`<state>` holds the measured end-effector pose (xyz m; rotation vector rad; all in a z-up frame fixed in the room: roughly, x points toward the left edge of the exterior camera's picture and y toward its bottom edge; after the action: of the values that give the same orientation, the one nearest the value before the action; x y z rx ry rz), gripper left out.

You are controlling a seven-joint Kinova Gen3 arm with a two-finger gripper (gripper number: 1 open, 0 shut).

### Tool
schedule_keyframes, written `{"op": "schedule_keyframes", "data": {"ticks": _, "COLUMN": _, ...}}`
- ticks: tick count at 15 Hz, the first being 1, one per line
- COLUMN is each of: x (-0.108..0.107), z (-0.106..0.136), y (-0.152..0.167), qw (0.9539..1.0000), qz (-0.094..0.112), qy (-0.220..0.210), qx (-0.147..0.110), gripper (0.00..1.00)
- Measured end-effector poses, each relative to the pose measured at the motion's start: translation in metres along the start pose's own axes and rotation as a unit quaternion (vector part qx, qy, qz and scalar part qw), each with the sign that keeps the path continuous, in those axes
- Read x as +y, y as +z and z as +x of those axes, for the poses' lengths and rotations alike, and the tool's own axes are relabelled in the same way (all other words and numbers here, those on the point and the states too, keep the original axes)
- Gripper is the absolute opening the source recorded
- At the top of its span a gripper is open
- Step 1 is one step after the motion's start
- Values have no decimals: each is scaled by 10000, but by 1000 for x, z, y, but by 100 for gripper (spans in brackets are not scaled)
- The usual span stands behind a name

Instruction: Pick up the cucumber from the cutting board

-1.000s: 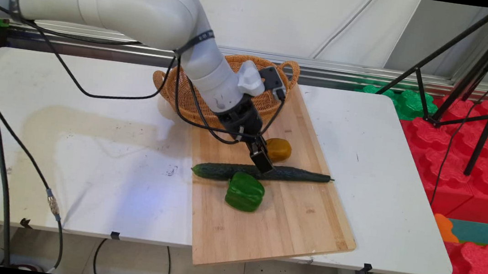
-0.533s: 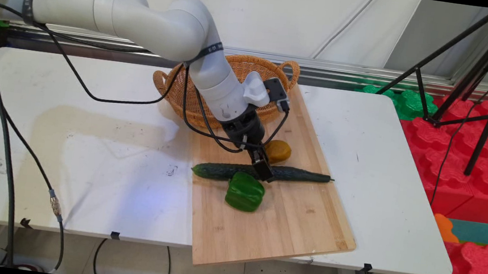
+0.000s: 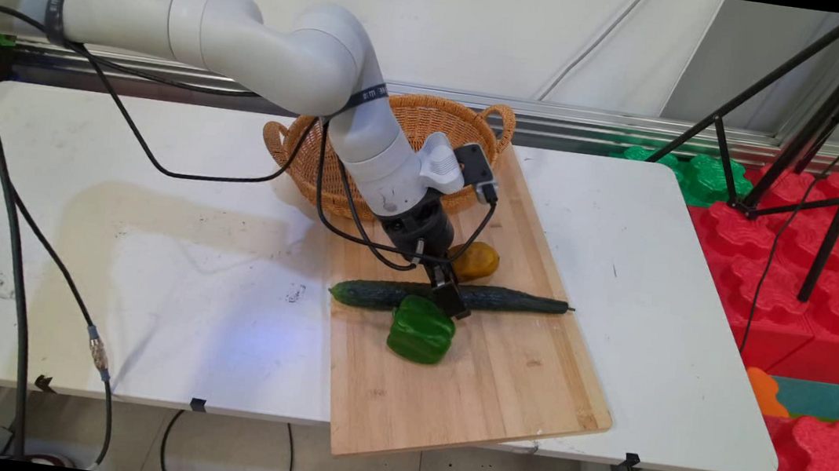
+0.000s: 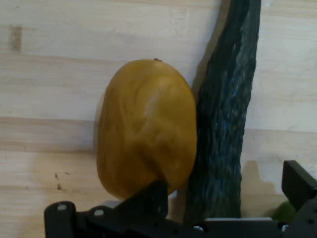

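Note:
A long dark green cucumber [image 3: 515, 302] lies across the wooden cutting board [image 3: 481, 385]. My gripper [image 3: 448, 300] is down at its middle, open, with one finger on each side of it. In the hand view the cucumber [image 4: 225, 114] runs up between the two fingers [image 4: 153, 194], and the gripper [image 4: 225, 184] is not closed on it. A yellow-orange fruit [image 3: 478, 260] [image 4: 146, 126] lies against the cucumber's far side, beside one finger. A green bell pepper [image 3: 420, 332] sits just in front of the gripper, touching the cucumber.
A wicker basket [image 3: 409, 120] stands at the board's far end, partly behind the arm. Black cables hang from the arm over the table's left half [image 3: 146, 275]. A black tripod [image 3: 817, 139] and red and green foam blocks [image 3: 820, 257] stand to the right, off the table.
The gripper has come down and slightly nearer, from just above the cucumber to astride it. The vegetables have not moved.

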<state>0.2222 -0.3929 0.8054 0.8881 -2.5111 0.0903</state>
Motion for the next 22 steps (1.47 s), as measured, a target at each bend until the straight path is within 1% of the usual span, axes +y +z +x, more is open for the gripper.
{"op": "schedule_keyframes", "data": {"ticks": 4, "x": 3, "z": -1, "y": -2, "qw": 10000, "qz": 34, "qy": 63, "qx": 12, "gripper": 100}}
{"op": "schedule_keyframes", "data": {"ticks": 11, "x": 9, "z": 0, "y": -11, "qw": 9997, "qz": 147, "qy": 131, "qx": 108, "gripper": 100}}
{"op": "schedule_keyframes", "data": {"ticks": 19, "x": 16, "z": -8, "y": -13, "qw": 9997, "qz": 207, "qy": 102, "qx": 74, "gripper": 100}}
{"op": "schedule_keyframes", "data": {"ticks": 22, "x": 17, "z": -8, "y": -14, "qw": 9995, "qz": 272, "qy": 94, "qx": 98, "gripper": 100}}
